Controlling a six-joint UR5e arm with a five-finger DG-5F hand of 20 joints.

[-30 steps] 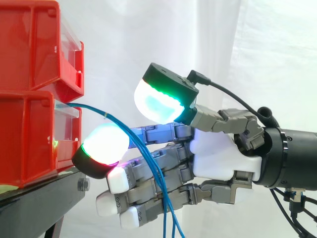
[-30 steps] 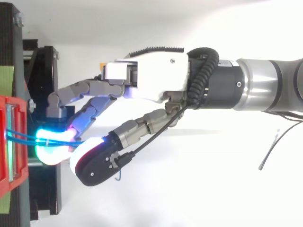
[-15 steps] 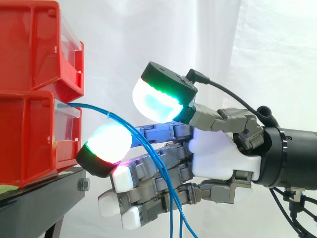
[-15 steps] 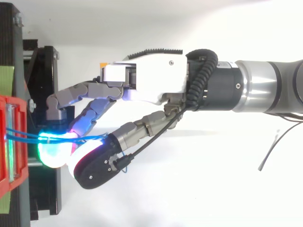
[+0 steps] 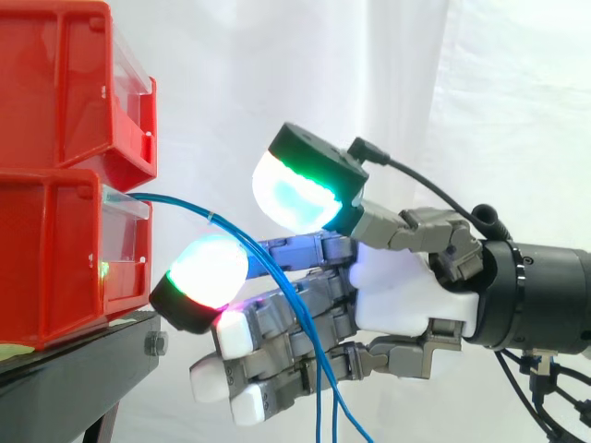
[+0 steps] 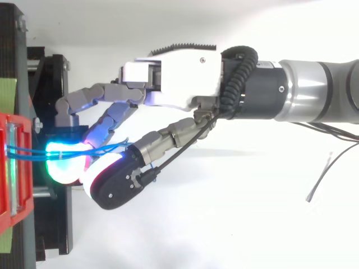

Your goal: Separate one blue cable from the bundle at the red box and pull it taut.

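Several thin blue cables leave the clear front of the lower red box as a bundle held by a small tie. They arc right and down across my hand and hang below it. The bundle passes through the gap between the green-glowing thumb pad above and a glowing fingertip below; these two stand apart. The strands lie against the half-bent fingers without being pinched. In the top view the cables run from the box over the lit fingertip to the hand.
A second red bin is stacked on the lower box. Both rest on the black stand, whose edge lies just left of and below the fingertips. A white curtain hangs behind, and the arm reaches in from the right.
The lit fingertip has drawn a little to the right, away from the box, and the cables' arc has shifted with it. The thumb and fingers keep about the same spread.
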